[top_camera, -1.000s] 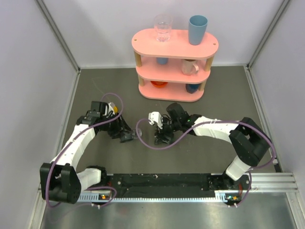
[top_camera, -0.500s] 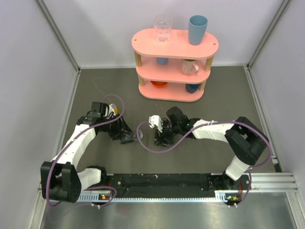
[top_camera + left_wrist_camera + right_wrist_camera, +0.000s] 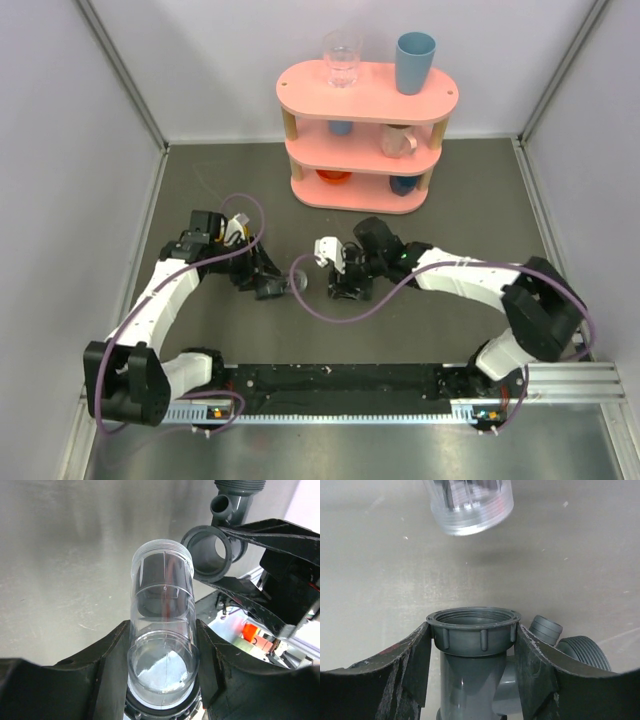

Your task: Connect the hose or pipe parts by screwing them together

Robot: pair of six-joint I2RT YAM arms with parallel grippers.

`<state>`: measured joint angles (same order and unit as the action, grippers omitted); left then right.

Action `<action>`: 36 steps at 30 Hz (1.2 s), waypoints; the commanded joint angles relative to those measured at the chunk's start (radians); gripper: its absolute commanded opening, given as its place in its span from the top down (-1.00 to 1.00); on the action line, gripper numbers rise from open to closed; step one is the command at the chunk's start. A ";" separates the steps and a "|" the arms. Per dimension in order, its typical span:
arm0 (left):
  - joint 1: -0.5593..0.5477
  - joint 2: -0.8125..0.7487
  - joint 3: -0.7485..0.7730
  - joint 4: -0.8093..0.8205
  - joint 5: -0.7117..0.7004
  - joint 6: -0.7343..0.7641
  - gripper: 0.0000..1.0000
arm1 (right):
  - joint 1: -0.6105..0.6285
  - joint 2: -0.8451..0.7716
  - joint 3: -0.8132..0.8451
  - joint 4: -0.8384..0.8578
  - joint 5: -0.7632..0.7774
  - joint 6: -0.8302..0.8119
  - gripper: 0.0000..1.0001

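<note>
Left gripper [image 3: 161, 629] clenched on tube [image 3: 162, 580]. Right gripper [image 3: 471, 632] grasps T-fitting [image 3: 470, 680] at collar. Both parts in front of shelf [image 3: 375, 82], arm-base side. Tube left of fitting, mouths apart.

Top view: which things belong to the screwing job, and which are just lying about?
Job: clear tube in left hand; grey T fitting in right hand.
Idle: pink shelf, drinking glass, blue cup, white mug.

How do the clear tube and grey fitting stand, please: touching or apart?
Apart. The right wrist view shows bare table between the tube and the collar of the fitting.
</note>
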<state>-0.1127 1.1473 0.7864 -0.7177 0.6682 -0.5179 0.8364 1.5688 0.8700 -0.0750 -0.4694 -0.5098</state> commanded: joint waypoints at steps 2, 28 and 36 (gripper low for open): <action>-0.007 -0.061 0.154 -0.051 0.149 0.033 1.00 | 0.016 -0.223 0.144 -0.166 -0.037 -0.015 0.56; -0.217 -0.242 0.175 0.191 0.159 -0.349 1.00 | 0.049 -0.584 0.259 -0.503 0.159 -0.159 0.71; -0.294 -0.227 0.228 0.276 0.145 -0.459 1.00 | 0.063 -0.613 0.331 -0.545 0.060 -0.099 0.71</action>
<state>-0.4004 0.9264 0.9661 -0.5468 0.8131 -0.9047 0.8875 0.9878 1.1320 -0.6209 -0.3527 -0.6353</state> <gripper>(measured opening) 0.533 0.573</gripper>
